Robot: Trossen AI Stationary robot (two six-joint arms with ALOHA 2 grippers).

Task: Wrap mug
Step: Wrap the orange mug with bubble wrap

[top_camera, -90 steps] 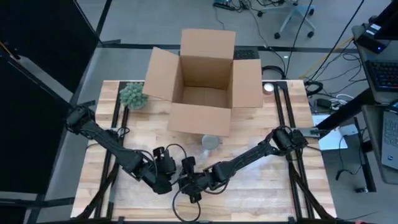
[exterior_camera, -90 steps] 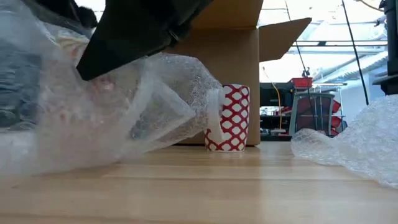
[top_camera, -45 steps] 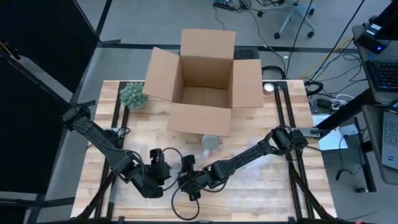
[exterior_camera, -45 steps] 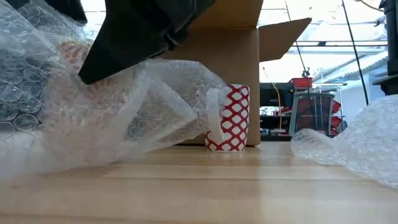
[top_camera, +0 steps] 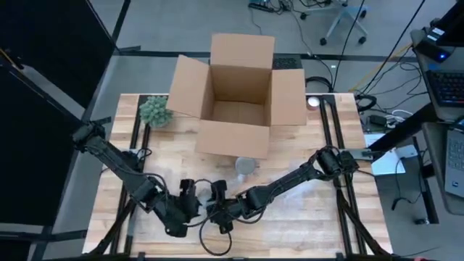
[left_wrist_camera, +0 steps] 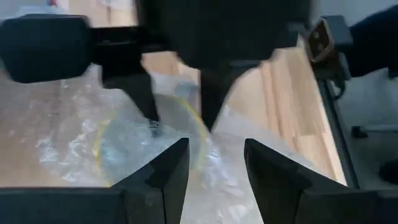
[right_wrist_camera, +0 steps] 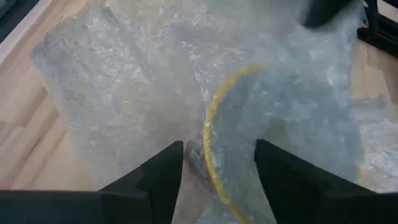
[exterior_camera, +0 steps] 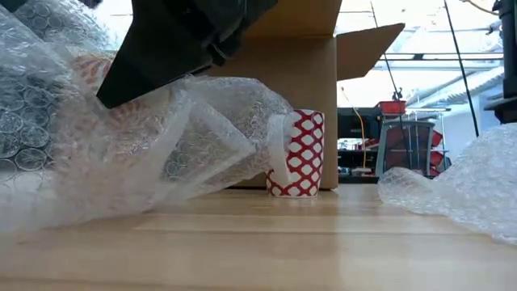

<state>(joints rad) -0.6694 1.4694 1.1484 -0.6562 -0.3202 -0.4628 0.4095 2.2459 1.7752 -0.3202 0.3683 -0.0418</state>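
— Bubble wrap [exterior_camera: 161, 145] fills much of the left half of the low view. Where is it lying?

— It is heaped on the wooden desk [exterior_camera: 323, 242], at the front middle, where both arms meet. A second crumpled piece [exterior_camera: 468, 186] sits apart on the other side of the low view.

— And the mug?

— The red-and-white mug [exterior_camera: 303, 153] stands upright on the desk, just in front of the open cardboard box [top_camera: 235, 109]. It is bare. An edge of the wrap crosses in front of its handle side, though the low view does not show whether the two touch.

— What are the arms doing?

— The left hand [left_wrist_camera: 216, 143] hovers low over the sheet with its fingers apart and nothing between them. The right hand [right_wrist_camera: 219, 144] faces it from the opposite side. Its fingers are also spread, and their tips are down at the plastic. From above, the two hands are just beside each other, well in front of the mug.

— Is anything under the wrap?

— A yellow ring [right_wrist_camera: 211, 124] shows through the plastic in both wrist views, between the two hands. What it belongs to cannot be told. A red pattern also shows through the heap in the low view.

— Anything else on the desk?

— A small green plant [top_camera: 154, 111] stands at the back corner on the left arm's side, beside the box's flap.
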